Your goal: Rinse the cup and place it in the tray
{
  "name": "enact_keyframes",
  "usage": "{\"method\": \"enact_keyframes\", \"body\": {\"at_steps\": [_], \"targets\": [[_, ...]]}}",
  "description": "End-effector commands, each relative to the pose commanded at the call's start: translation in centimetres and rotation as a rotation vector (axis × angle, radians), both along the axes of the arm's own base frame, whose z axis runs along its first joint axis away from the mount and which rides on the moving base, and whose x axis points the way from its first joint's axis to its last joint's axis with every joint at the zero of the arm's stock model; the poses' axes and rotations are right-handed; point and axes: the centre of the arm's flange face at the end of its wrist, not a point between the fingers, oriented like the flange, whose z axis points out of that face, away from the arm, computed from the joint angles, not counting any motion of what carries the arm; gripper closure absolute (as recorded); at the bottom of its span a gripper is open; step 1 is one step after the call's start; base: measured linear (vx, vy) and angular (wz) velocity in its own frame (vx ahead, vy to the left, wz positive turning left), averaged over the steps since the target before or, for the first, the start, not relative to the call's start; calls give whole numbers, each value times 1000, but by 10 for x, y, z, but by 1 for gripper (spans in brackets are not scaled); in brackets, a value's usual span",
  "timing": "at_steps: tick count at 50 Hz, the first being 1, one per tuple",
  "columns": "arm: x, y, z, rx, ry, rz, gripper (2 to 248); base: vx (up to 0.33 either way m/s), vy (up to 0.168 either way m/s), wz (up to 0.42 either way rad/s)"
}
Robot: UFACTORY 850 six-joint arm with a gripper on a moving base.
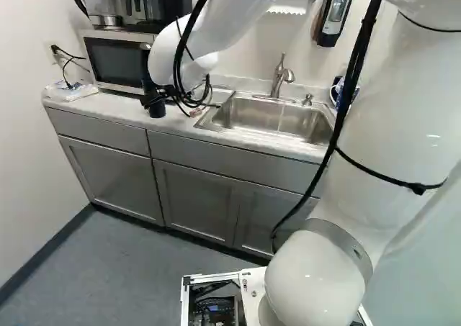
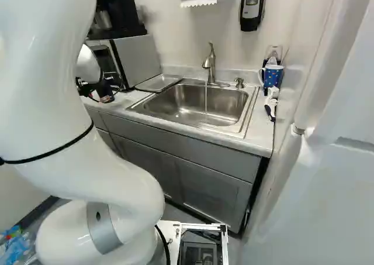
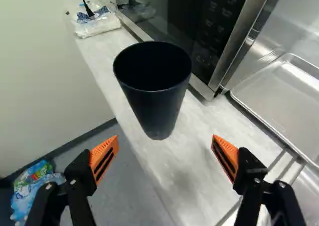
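Found the claw (image 1: pixel 153 96) released, with orange-padded fingers spread wide apart. Located the dark cup (image 3: pixel 152 91) upright on the worktop (image 2: pixel 266 133), directly ahead of the claw, roughly centred on the gap, near but touching neither finger. Observed clear of any grip. Placed it left of the sink (image 2: pixel 193 104), just before the microwave (image 3: pixel 184 21). Sighted the shallow metal tray (image 3: pixel 284 86) right of the cup, lying flat between microwave and sink. Recorded water running from the faucet (image 2: pixel 211 60) into the sink. Noted a blue patterned mug (image 2: pixel 273 76) at far right.
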Motion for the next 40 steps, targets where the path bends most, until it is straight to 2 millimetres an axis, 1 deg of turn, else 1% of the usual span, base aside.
{"method": "enact_keyframes", "body": {"at_steps": [40], "targets": [[15,21,-28,96,-111,1,3,0,0,0]]}}
